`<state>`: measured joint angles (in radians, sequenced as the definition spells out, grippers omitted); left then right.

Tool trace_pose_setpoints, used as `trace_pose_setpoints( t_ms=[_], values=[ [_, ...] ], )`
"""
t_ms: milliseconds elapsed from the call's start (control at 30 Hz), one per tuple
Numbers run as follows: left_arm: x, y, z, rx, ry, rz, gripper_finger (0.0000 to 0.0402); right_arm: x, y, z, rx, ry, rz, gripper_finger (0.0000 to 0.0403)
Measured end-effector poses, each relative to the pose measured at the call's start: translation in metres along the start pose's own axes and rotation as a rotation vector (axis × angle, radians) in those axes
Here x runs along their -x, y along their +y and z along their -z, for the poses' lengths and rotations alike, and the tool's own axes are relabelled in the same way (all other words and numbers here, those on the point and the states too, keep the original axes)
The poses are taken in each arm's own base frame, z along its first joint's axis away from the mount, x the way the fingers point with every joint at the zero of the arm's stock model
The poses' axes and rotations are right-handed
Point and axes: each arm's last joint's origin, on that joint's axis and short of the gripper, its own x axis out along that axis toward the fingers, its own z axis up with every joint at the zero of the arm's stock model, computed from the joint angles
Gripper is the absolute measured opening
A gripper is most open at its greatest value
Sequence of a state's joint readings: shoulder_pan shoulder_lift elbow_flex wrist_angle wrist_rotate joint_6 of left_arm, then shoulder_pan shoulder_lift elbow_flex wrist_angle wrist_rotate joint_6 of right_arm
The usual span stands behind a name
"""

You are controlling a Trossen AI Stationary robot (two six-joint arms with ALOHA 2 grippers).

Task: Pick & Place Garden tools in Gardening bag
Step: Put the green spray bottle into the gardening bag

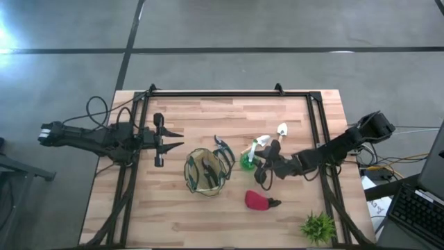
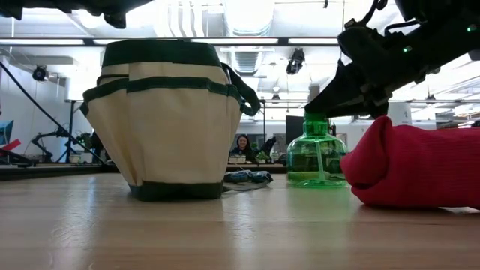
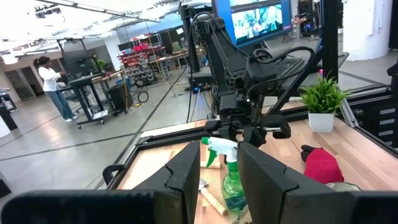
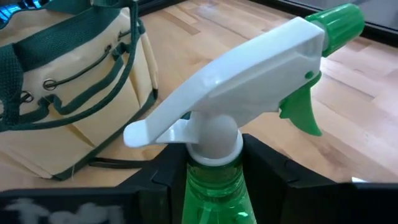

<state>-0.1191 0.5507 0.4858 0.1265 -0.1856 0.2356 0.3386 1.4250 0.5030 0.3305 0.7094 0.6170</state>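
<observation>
**Securing the spray bottle at the neck before transfer to the bag**

The right claw (image 1: 266, 161) sits near the middle of the bench, slightly toward the right edge, with its jaws set either side of the neck of the green spray bottle (image 4: 214, 186), directly under the white trigger head (image 4: 249, 81). The jaws stand close against the neck; whether they grip it firmly cannot be told. The bottle stands upright on the bench (image 1: 208, 222).

The gardening bag (image 1: 207, 171) stands upright and open just beside the bottle, toward the left edge. Dark shears (image 1: 223, 147) lie against its rim on the side toward the far edge. A pale trowel (image 1: 282, 130) lies just beyond the bottle, and a red-and-black piece (image 1: 259, 201) lies nearer the front edge.

Recommended procedure, as judged from this position:
- Confirm the jaws seat below the trigger collar, so the head acts as a stop against slipping
- Lift vertically until the bottle base clears the bag rim
- Keep the nozzle clear of the loop handles
- Lower into the open centre, not onto the rim

The left claw (image 3: 221, 177) waits, jaws apart, above the left edge
</observation>
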Motion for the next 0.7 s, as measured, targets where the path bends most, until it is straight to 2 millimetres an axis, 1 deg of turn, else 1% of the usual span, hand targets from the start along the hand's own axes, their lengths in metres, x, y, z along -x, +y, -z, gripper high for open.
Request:
trace_pose_setpoints(
  t_ms=[167, 233, 300, 400, 567, 700],
  values=[
    [0.000, 0.000, 0.000, 0.000, 0.000, 0.000, 0.0110, 0.000, 0.001, -0.002, 0.043, 0.001, -0.003, 0.0115],
    [0.000, 0.000, 0.000, 0.000, 0.001, 0.000, 0.0110, 0.000, 0.004, -0.007, 0.066, -0.008, -0.012, 0.0115],
    [0.000, 0.000, 0.000, -0.001, 0.001, 0.000, 0.0110, 0.002, 0.009, -0.016, 0.103, -0.025, -0.023, 0.0115],
    [0.000, 0.000, 0.000, -0.001, 0.002, 0.000, 0.0110, 0.008, 0.018, -0.037, 0.167, -0.049, -0.045, 0.0115],
    [0.000, 0.000, 0.000, -0.001, 0.000, 0.000, 0.0110, 0.027, 0.035, -0.091, 0.263, -0.084, -0.083, 0.0115],
    [0.000, 0.000, 0.000, -0.001, -0.001, 0.000, 0.0110, 0.039, 0.049, -0.125, 0.312, -0.115, -0.177, 0.0115]
  ],
)
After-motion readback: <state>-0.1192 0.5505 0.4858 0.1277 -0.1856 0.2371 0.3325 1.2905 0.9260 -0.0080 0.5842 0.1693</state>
